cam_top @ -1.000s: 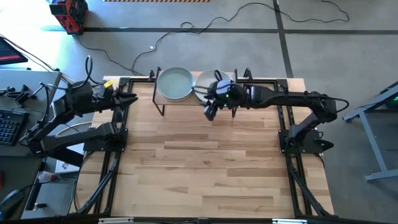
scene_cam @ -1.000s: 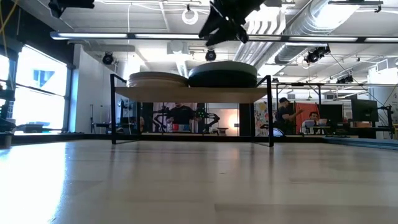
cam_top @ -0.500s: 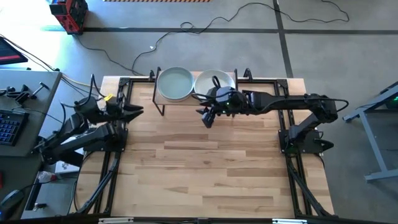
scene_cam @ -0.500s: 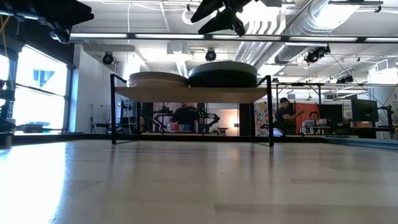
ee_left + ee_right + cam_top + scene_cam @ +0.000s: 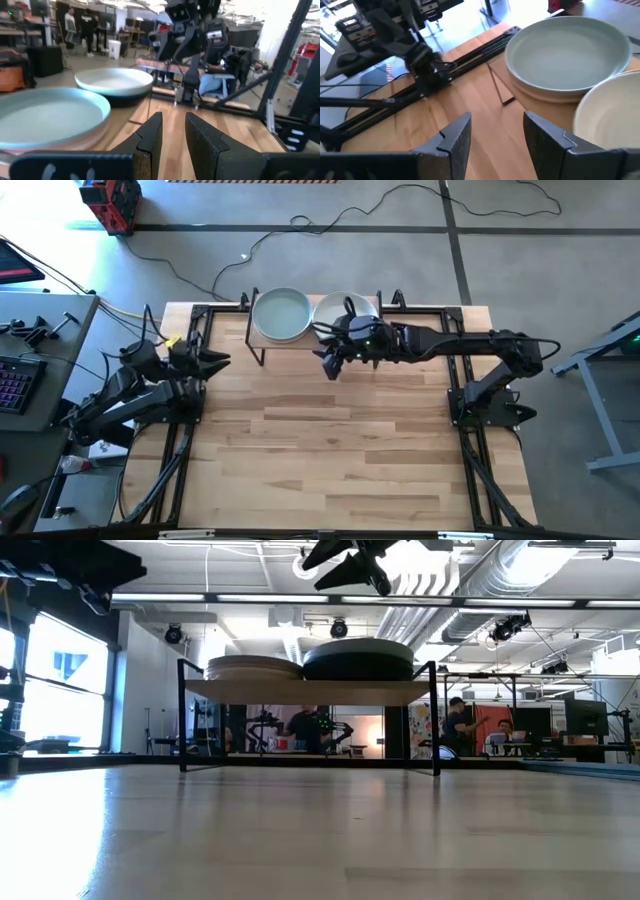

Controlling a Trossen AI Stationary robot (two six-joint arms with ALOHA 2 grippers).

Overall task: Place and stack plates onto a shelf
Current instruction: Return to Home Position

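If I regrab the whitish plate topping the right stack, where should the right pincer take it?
Probably best to take the whitish plate by its raised rim on the edge facing the open tabletop. Come from that side with the right pincer, one finger over the lip. The pale green plate sits close beside it.

The left arm [image 5: 130, 395] is folded by its base; the left gripper [image 5: 212, 360] is pointed level toward the right arm, its fingers [image 5: 150, 137] parted by a narrow gap. The right arm [image 5: 470, 345] is stretched long and nearly level toward the left; its wrist is tipped downward; the right gripper [image 5: 328, 368] is held aloft, its fingers [image 5: 452, 137] set well apart.
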